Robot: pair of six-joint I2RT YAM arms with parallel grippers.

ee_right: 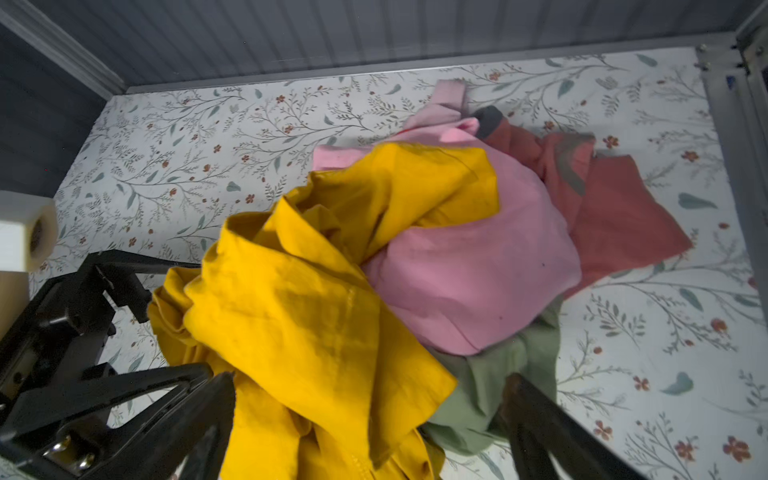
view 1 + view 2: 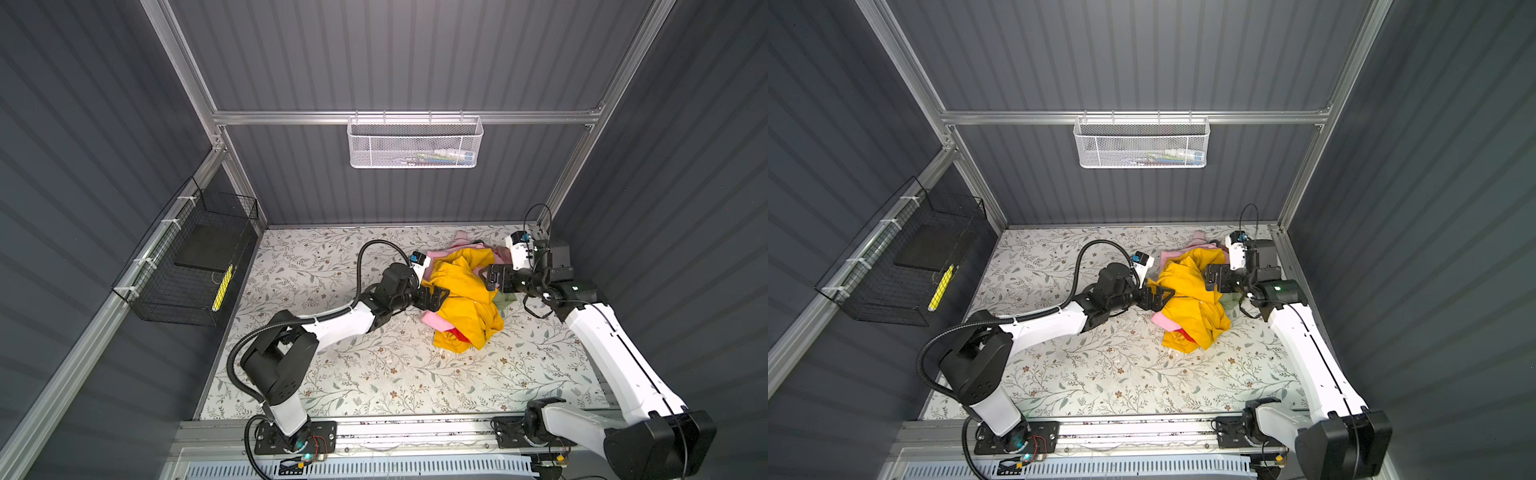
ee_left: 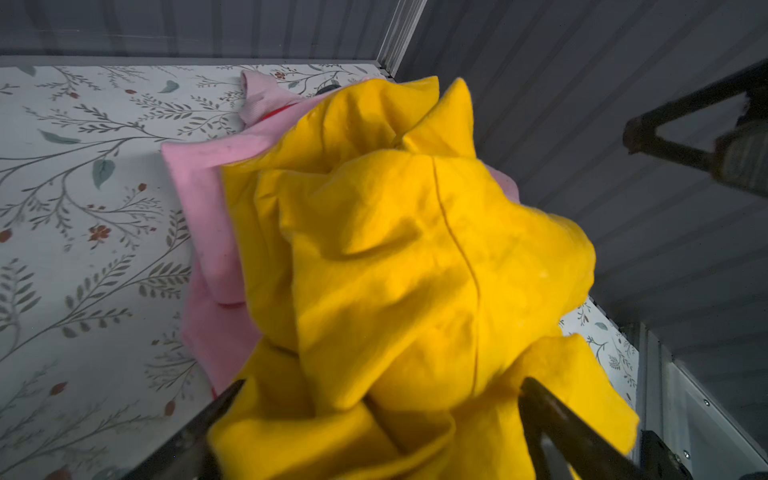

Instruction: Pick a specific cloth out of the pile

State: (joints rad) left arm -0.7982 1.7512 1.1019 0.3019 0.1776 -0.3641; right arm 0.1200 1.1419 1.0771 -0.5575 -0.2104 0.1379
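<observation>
the left gripper (image 3: 382, 382) sits closest, its 2 dark fingers (image 3: 199, 428) at the bottom of the left wrist view spread wide, a bulge of the cloth (image 3: 395, 249) lying between them, unpinched. the right gripper (image 1: 370, 376) is spread just as wide at the bottom of the right wrist view, with yellow cloth and olive green fabric (image 1: 498, 374) between its fingers, nothing clamped. in both top views the mustard-yellow cloth (image 2: 465, 299) (image 2: 1192, 307) drapes over the pile (image 2: 446, 254), right of centre on the floral table (image 2: 374, 374), between the 2 grippers. beneath it show a pink garment (image 1: 478, 257), a dusty rose garment (image 1: 615, 224) and a red scrap (image 2: 459, 334).
</observation>
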